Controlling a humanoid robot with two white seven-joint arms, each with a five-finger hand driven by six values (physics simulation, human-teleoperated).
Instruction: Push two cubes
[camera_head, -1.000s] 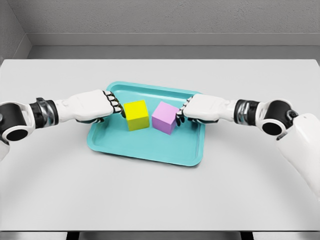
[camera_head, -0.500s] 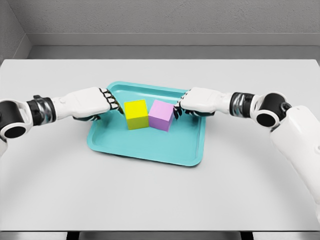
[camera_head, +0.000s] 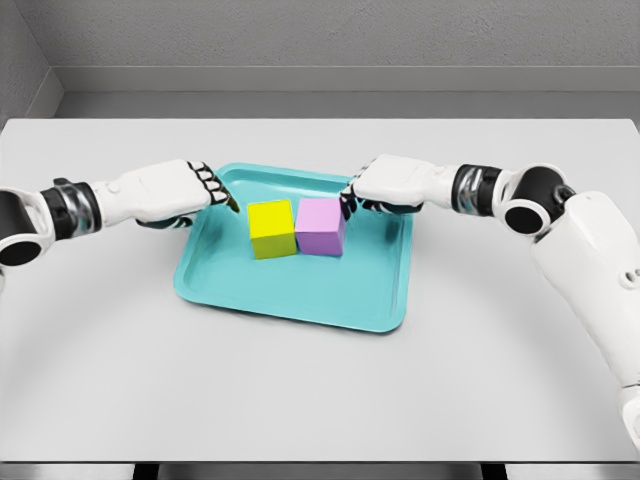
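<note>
Now the yellow cube (camera_head: 271, 228) and the lilac cube (camera_head: 321, 226) sit side by side in the back half of the teal tray (camera_head: 300, 290), their facing sides touching or all but touching — no gap shows between them. Both stand flat on the tray floor, the yellow one on the left, the lilac one on the right.

The left hand (camera_head: 170, 192) comes in from the left and hangs over the tray's left rim, fingers curled into a loose fist with the dark-tipped knuckles pointing toward the yellow cube. It holds nothing, and a strip of bare tray floor lies between its fingertips and the cube.

The right hand (camera_head: 385, 187) reaches in from the right over the tray's back right part, likewise clenched and empty. Its fingertips lie just beside the lilac cube's upper right corner — whether they touch it cannot be told from this angle.

The tray lies near the middle of the pale grey table (camera_head: 320, 390), slightly skewed to the table's edges.
</note>
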